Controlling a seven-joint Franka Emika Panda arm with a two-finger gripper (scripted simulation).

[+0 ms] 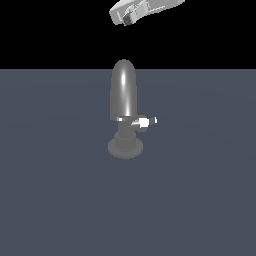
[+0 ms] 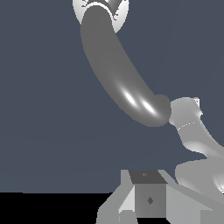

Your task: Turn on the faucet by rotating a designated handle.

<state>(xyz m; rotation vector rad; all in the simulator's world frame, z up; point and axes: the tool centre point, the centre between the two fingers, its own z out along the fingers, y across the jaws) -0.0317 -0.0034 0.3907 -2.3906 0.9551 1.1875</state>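
Gripper (image 1: 131,19) high above faucet (image 1: 123,90) – handle (image 1: 142,121) well below, long axis pointing toward the exterior view's right; fingers perhaps apart – cannot tell.

Hangs at the exterior view's top centre, a white gripper (image 1: 131,17) partly cropped by the frame edge, tilted; finger spacing not discernible there.

One faucet (image 1: 123,95) — one handle (image 1: 145,121) — one robot arm (image 1: 142,10).
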